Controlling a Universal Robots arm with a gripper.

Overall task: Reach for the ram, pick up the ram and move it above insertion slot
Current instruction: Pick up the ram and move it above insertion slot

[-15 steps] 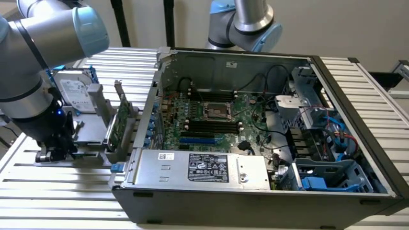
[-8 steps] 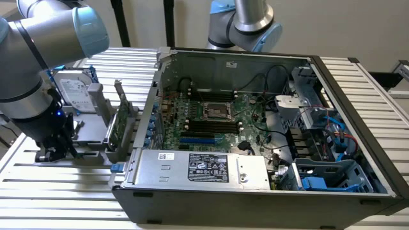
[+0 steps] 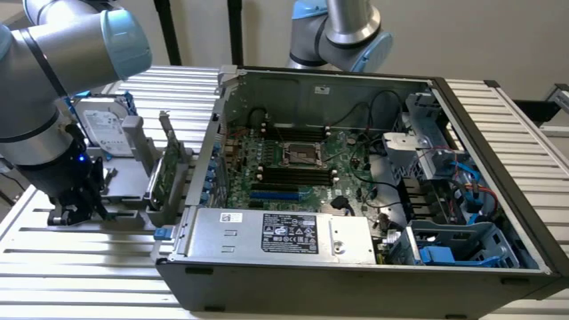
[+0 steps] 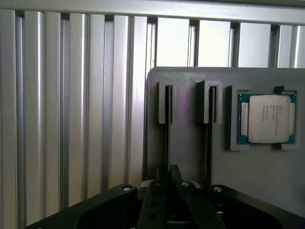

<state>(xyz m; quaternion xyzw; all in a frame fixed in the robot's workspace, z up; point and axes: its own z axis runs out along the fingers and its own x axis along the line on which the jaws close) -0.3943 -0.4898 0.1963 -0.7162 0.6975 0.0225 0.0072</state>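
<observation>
ram (image 4: pixel 167 138) on edge in grey holder (image 4: pixel 257 176), long axis toward gripper (image 4: pixel 169 171)

light: bright, even | glare: slatted table (image 4: pixel 171 43) | shadow: perhaps inside case (image 3: pixel 294 93)

The computer case (image 3: pixel 356 287) is open on top, so its motherboard (image 3: pixel 294 167) can be reached from above. Black cables (image 3: pixel 369 193) loop over the board, and the power supply (image 3: pixel 276 233) fills the case's near wall. Just beside the case, on the exterior view's left, an upright expansion card (image 3: pixel 167 175) and a hard drive (image 3: pixel 96 125) stand tall near the hand (image 3: pixel 76 207). In front of the case, the slatted counter (image 3: pixel 80 267) offers open room.
</observation>
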